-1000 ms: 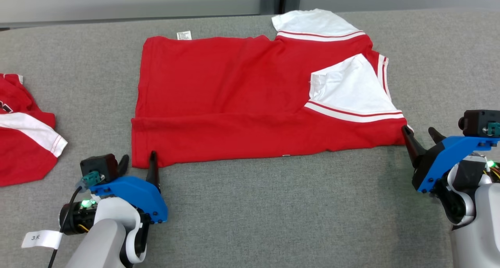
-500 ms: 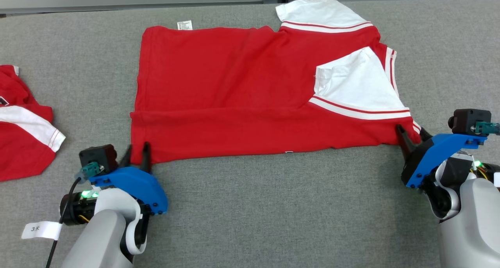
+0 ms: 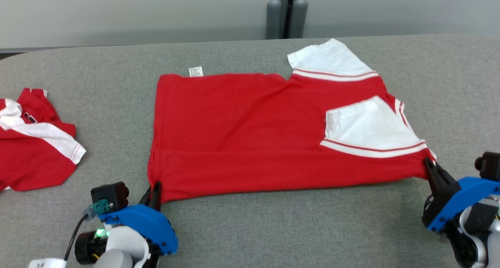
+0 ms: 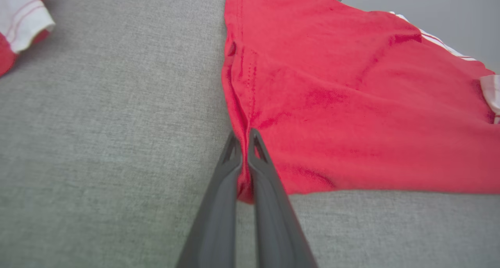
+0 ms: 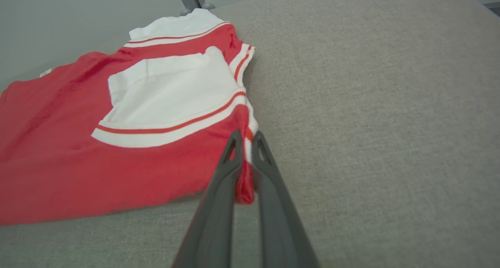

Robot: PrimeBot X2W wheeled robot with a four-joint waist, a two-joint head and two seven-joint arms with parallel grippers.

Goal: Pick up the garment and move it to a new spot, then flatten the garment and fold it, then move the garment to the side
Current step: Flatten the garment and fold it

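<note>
1. Head view: finds the garment (image 3: 250, 135) spread flat mid-table, red with white sleeves, near hem running straight from corner to corner and far sleeve close to the back edge of the table (image 3: 273, 229). Holds the near left corner in the left gripper (image 3: 153, 190), jaws closed on the cloth. Holds the near right corner in the right gripper (image 3: 429, 165), jaws likewise closed on it. Leaves broad bare table in front of the near hem and off to the right. Puts a second shirt (image 3: 35, 150) well apart at the left edge.
2. Left wrist view: pinches the side hem right at the corner, jaws tight on a fold of red cloth. Opens onto bare grey table leftward, up to the second shirt's white sleeve in the top corner.
3. Right wrist view: clamps the corner just below the folded white sleeve, red cloth bunched between the closed jaws. Keeps open table all along the garment's right edge.
</note>
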